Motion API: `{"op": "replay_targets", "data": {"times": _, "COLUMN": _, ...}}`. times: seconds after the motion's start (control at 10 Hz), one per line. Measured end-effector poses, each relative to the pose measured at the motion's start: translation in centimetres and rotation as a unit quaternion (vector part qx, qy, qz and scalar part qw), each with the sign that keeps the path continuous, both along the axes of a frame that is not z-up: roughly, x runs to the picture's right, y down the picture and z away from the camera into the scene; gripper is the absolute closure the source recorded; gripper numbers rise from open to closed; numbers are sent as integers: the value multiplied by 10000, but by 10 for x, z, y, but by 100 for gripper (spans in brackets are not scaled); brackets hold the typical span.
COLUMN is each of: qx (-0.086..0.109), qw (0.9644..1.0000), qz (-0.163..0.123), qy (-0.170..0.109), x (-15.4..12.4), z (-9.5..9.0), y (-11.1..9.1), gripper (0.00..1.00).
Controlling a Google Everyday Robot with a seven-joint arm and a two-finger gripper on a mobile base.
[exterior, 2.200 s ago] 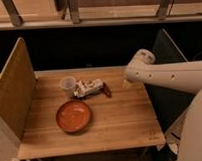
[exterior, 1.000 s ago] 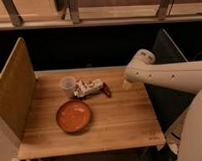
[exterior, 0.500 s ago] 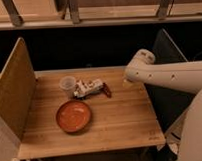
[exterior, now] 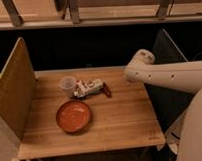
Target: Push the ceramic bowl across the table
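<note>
The ceramic bowl [exterior: 73, 116], round, glossy and orange-brown, sits on the wooden table [exterior: 121, 119], left of centre and towards the front. My white arm reaches in from the right. Its rounded end with the gripper [exterior: 128, 75] hangs over the table's far right part, well to the right of the bowl and behind it, not touching it.
A small translucent white cup [exterior: 67, 85] stands behind the bowl. Next to it lie a white-and-dark packet [exterior: 90, 88] and a small red item [exterior: 106, 90]. A tan upright panel [exterior: 14, 93] walls the left side and a dark panel [exterior: 163, 53] the right.
The arm's end has shifted very slightly. The bowl, cup and packet have not moved.
</note>
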State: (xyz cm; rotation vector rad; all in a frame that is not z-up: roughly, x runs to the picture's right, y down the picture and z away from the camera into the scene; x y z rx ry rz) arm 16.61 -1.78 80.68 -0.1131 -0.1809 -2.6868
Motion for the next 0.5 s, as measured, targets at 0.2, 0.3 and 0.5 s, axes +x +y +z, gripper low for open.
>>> {"op": "replay_targets", "data": {"times": 0.2, "qx": -453, "qw": 9980, "qz": -394, "qy": -175, "x": -35, "z": 17, "y": 34, "gripper": 100}}
{"op": "replay_targets", "data": {"times": 0.3, "qx": -663, "qw": 9957, "qz": -589, "qy": -255, "x": -50, "z": 24, "y": 47, "gripper": 100}}
{"op": "replay_targets", "data": {"times": 0.5, "qx": -1091, "qw": 9885, "qz": -939, "qy": -458, "x": -80, "z": 38, "y": 74, "gripper": 100}}
